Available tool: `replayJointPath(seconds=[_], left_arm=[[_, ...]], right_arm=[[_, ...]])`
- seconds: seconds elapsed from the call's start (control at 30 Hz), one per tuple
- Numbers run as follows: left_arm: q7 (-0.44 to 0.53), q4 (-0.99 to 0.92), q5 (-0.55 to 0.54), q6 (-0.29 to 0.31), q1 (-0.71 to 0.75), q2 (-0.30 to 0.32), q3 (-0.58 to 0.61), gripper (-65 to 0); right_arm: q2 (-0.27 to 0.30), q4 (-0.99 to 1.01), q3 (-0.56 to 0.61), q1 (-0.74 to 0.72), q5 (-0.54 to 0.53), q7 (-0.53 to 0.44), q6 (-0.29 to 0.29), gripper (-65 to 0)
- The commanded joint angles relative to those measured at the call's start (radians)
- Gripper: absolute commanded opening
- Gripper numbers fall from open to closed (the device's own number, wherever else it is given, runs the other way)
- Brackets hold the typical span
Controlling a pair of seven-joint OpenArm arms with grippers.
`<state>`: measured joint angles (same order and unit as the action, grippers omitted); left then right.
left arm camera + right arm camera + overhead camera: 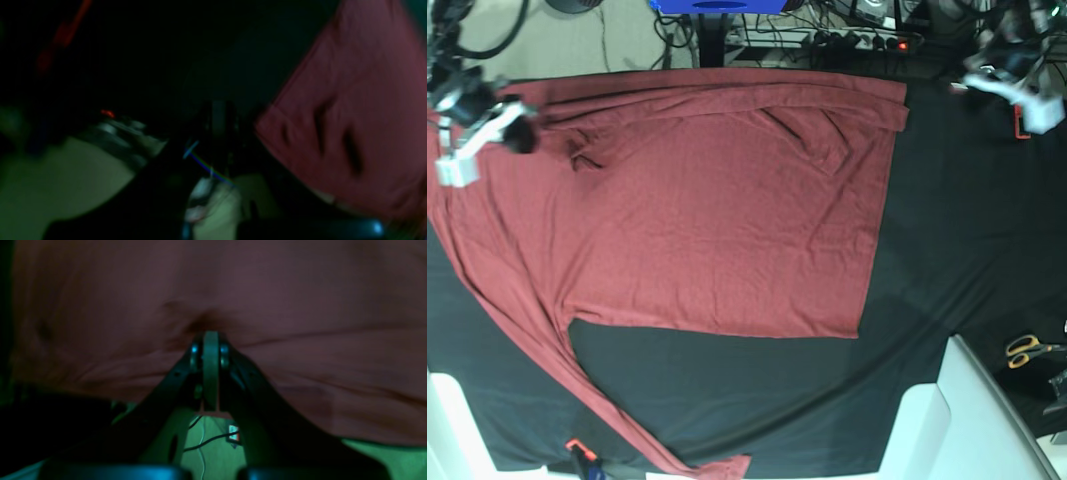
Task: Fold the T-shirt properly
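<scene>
1. Nearest in the base view, one long sleeve of the T-shirt (717, 190) trails toward the front edge of the counter (927, 230), which is covered in black cloth. Its cuff lies by a small orange-and-black object (577, 452) too small to identify.
2. The shirt's body lies spread flat across the middle and left of the counter, with folds bunched along its far edge.
3. Scissors (1027, 349) lie at the right edge, well apart from the shirt.
4. The right end effector (210, 340) has its fingers pressed together, tips in the air above the red fabric. Whether cloth is actually pinched cannot be told in the dim picture.
5. The left end effector (218, 116) is dark and blurred in its wrist view. Its fingers look drawn together, just beside a shirt corner without holding it.
6. At the far side, cables and a blue stand are cut off by the frame.
</scene>
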<state>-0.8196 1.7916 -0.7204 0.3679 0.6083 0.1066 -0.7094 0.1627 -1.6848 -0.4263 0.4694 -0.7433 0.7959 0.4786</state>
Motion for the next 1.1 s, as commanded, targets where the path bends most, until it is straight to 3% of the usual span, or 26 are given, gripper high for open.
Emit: replayJointPath(seconds=[0.0, 0.13, 0.37, 0.5, 0.67, 0.9, 1.07], left_arm=[[0.009, 0.027, 0.018, 0.044, 0.015, 0.008, 0.058, -65.0], [0.009, 0.029, 0.081, 0.082, 0.015, 0.025, 0.287, -65.0], [0.016, 0.030, 0.184, 0.081, -0.014, 0.017, 0.676, -65.0], [0.010, 0.024, 0.189, 0.078, -0.058, 0.002, 0.816, -65.0], [0.009, -0.002, 0.187, -0.042, -0.097, -0.025, 0.844, -65.0], [-0.001, -0.054, 0.187, -0.046, -0.146, -0.021, 0.913, -65.0], [-0.094, -0.085, 0.187, -0.046, -0.176, -0.040, 0.910, -65.0]], right_arm=[[0.024, -0.024, 0.011, 0.012, -0.008, -0.013, 0.001, -64.5], [0.030, -0.021, 0.027, 0.007, -0.008, -0.019, 0.001, -64.5], [0.030, -0.018, -0.119, -0.016, -0.008, -0.017, 0.001, -64.5], [0.031, -0.018, -0.177, -0.027, -0.008, -0.016, 0.001, -64.5], [0.031, -0.018, -0.217, -0.034, -0.008, -0.014, 0.001, -64.5], [0.027, -0.018, -0.217, -0.034, -0.008, -0.014, 0.001, -64.5], [0.025, -0.011, -0.217, -0.034, -0.008, -0.014, -0.001, -64.5]])
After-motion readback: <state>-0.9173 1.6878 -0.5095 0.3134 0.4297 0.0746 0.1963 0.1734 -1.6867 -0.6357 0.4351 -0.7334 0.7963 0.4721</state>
